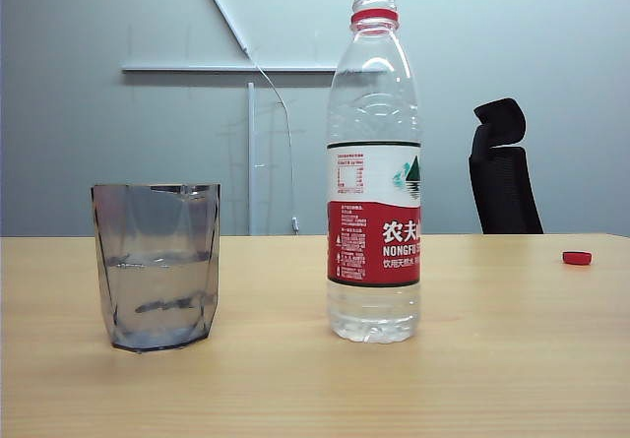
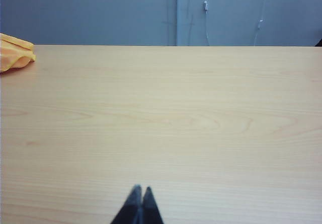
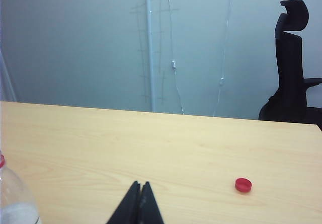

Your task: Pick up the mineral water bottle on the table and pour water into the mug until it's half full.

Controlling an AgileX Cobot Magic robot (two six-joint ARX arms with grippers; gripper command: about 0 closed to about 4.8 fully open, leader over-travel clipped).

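The mineral water bottle carries a red-and-white label with white Chinese characters, the word "NONGFU" and a green mountain logo; it stands upright and uncapped on the worktop, a red ring at its neck, with water showing low below the label. To its left in the exterior view stands the mug, a smoky-grey faceted tumbler holding clear liquid up to about half its height. A red cap lies well apart on the right. The left gripper hangs low over bare worktop, its jaws pressed together on nothing, an orange cloth far off to one side. The right gripper is likewise closed and empty, the bottle beside it at the picture's edge, the cap ahead on its other side, a black chair beyond the worktop
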